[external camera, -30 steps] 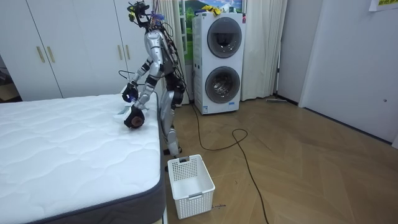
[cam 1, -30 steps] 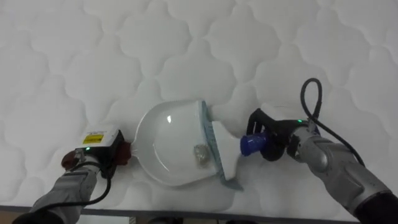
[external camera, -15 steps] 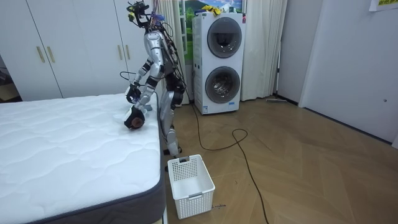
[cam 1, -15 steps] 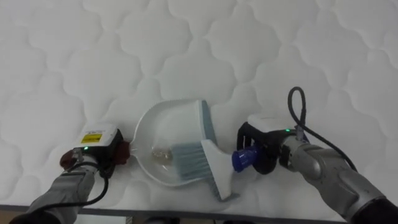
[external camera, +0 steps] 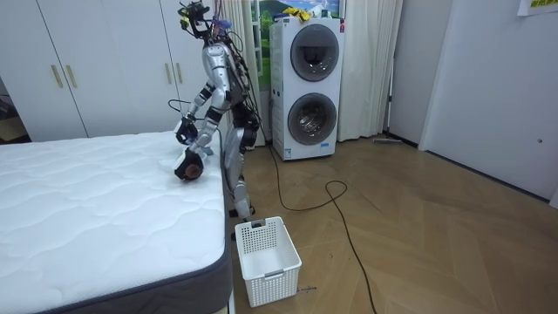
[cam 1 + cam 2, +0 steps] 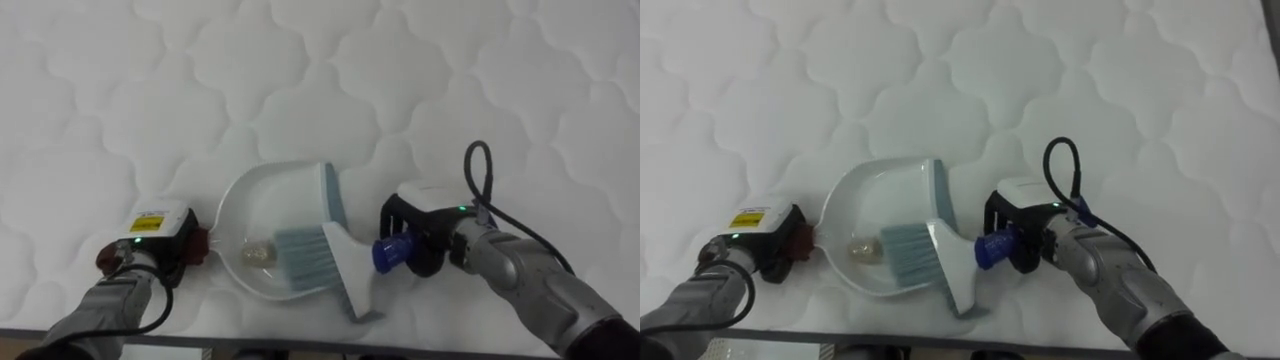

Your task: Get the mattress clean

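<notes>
Now in hand: sweeping the scrap into the dustpan. I judge the sweep about done, since the scrap lies inside the pan.
Scrap: one small pale crumpled bit on the pan's floor, just beside the bristles and toward the pan's closed back.
Dustpan: white, flat on the mattress close to the bed's near edge, mouth turned to the robot's right. I can see nothing else in it.
Brush: white body, with blue-grey bristles reaching over the pan's lip into the pan.
Right hand: curled round the brush's blue handle, just right of the pan.
Left hand: at the pan's back edge, shut on its handle and holding the pan.
Mattress: white, quilted, bare around the pan.
Next move: probably draw the brush clear, then lift the pan level so the scrap does not roll out of the open mouth.
Basket: white, on the floor beside the bed's corner, well apart from the pan. It looks empty and is a likely place to tip the scrap.
</notes>
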